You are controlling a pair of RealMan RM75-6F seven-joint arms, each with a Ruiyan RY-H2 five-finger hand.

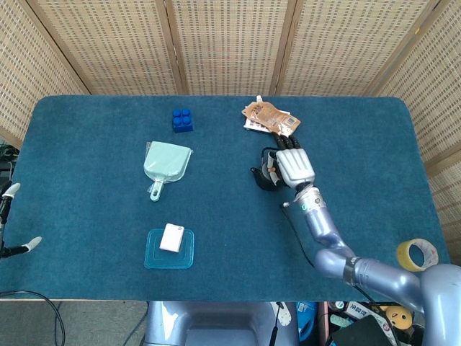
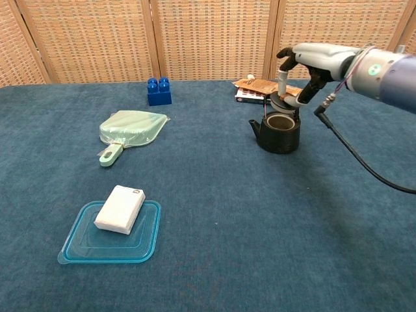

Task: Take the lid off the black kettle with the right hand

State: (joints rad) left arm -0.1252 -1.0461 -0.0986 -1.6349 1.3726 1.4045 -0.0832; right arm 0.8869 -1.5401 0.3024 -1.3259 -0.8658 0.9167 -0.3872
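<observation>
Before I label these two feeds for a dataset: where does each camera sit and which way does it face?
Head view: high above the near edge, looking steeply down on the whole table; shows the right arm and right hand over the kettle, plus left hand tips at the left edge.
Chest view: low, facing across the table toward the screens; shows the right hand holding the lid above the kettle.
Shared: kettle, right hand, blue block, dustpan.
</observation>
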